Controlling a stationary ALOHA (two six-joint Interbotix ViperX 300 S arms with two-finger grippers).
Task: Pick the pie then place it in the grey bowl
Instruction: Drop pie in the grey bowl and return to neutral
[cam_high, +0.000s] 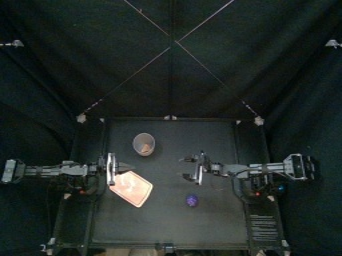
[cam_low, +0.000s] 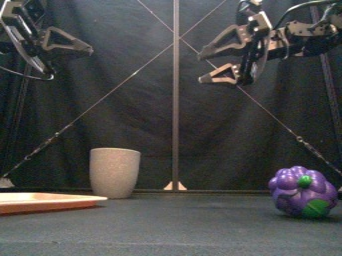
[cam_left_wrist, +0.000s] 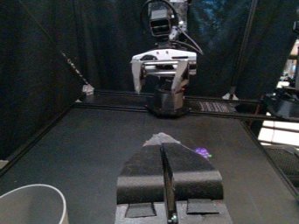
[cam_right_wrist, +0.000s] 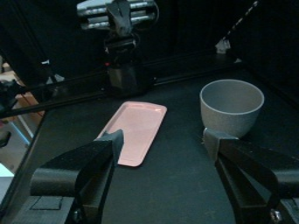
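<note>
A knobbly purple toy with green spots (cam_low: 302, 192) lies on the table at the front right (cam_high: 191, 201); the pie shows in the top view. The tall grey speckled cup (cam_low: 115, 172) stands upright toward the back left (cam_high: 143, 146) and holds the small pinkish-brown pie. My right gripper (cam_high: 197, 170) hangs high above the table's middle, open, with nothing between its jaws (cam_right_wrist: 162, 140). It is behind and above the purple toy. My left gripper (cam_high: 108, 170) hovers over the left side, shut and empty (cam_left_wrist: 166, 147), between the cup and the tray.
A flat pink tray (cam_high: 131, 186) lies at the front left (cam_low: 40, 203), near the cup. The left wrist view shows the right arm's gripper (cam_left_wrist: 163, 80) facing it across the table, with the purple toy (cam_left_wrist: 205, 153) low between them.
</note>
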